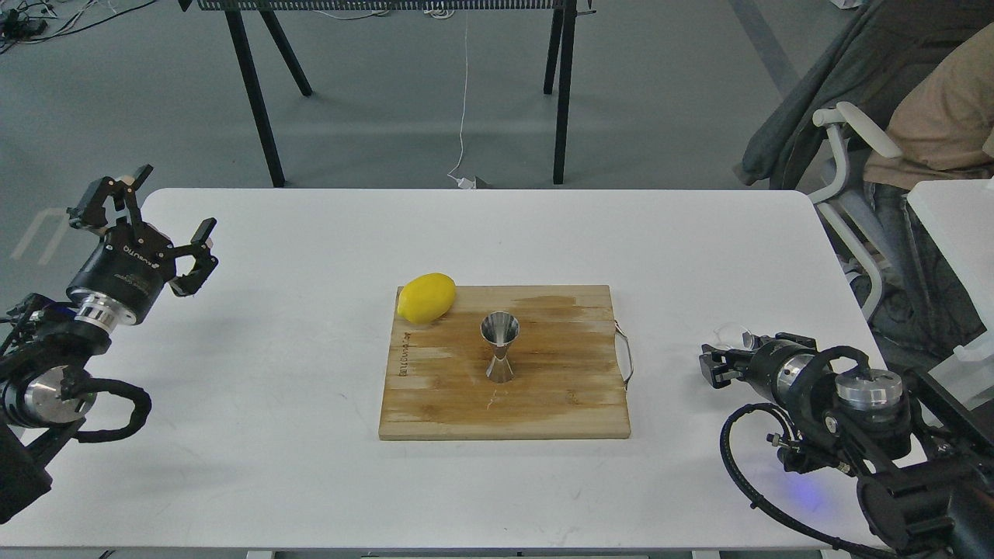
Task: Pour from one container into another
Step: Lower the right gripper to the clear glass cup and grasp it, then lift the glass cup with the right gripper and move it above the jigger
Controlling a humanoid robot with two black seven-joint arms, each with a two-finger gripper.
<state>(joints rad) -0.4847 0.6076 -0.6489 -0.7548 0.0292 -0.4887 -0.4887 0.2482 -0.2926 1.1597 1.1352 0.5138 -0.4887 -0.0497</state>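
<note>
Head view shows our wooden board (543, 404) lying flat on the white table (311, 481). We use the board as our landmark. The shiny steel jigger (499, 348) stands straight up near the middle of the board. Its long line runs up and down, with an open cone facing up and the other cone resting on the wood. A yellow lemon (426, 297) sits on the board's far left corner, apart from the jigger.

Our left gripper (167, 213) hangs well to the left of the board, above the table, with its fingers spread wide and nothing between them.

Our right gripper (718, 359) is well to the right of the board, low by the table. The small clear glass cup (735, 336) shows at its tip, and the fingers seem closed on it. We cannot tell which way the cup points.
</note>
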